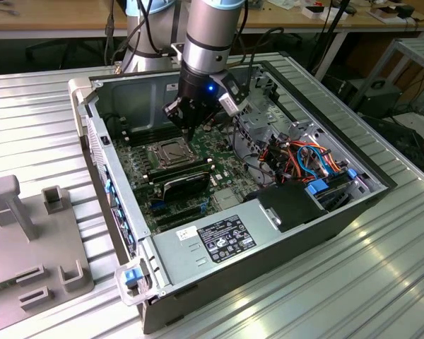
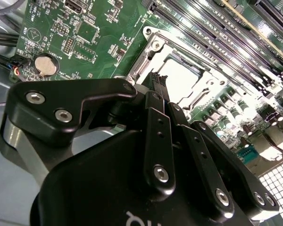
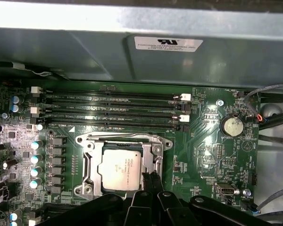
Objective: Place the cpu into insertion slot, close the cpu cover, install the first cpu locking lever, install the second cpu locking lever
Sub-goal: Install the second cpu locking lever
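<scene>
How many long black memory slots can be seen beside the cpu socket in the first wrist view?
4, side by side between the cpu and the grey case wall.

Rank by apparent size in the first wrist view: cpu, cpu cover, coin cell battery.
1. cpu cover, the frame surrounding the chip.
2. cpu, seated inside it.
3. coin cell battery, clearly smallest.

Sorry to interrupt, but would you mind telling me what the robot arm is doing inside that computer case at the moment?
The arm is working on the motherboard of an open desktop computer case. The cpu already sits in the insertion slot, and the silvery cpu cover lies closed around it. The pincer is down at one edge of the socket, fingers together, beside the cpu. In the first wrist view, the memory slots lie just beyond the socket.
</scene>
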You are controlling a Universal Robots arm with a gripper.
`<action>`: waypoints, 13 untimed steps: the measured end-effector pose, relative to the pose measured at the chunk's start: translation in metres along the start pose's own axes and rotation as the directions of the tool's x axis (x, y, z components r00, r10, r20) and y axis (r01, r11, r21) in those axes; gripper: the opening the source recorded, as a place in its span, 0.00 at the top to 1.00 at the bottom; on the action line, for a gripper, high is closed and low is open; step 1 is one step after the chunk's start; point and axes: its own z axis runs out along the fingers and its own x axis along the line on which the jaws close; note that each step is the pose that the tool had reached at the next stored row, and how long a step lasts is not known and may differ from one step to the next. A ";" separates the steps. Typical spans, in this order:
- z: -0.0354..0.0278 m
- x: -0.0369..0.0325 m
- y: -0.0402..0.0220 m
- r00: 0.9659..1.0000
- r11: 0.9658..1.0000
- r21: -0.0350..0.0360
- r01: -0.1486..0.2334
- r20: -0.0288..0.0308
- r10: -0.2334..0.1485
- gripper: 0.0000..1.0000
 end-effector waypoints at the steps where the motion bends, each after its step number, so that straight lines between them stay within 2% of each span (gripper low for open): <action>1: -0.0003 0.0000 -0.0010 1.000 1.000 0.000 0.000 0.000 0.000 0.89; 6: -0.0006 0.0004 -0.0089 1.000 1.000 0.000 0.000 0.000 0.000 0.89; 13: -0.0006 0.0003 -0.0147 1.000 1.000 0.000 0.000 0.000 0.000 0.89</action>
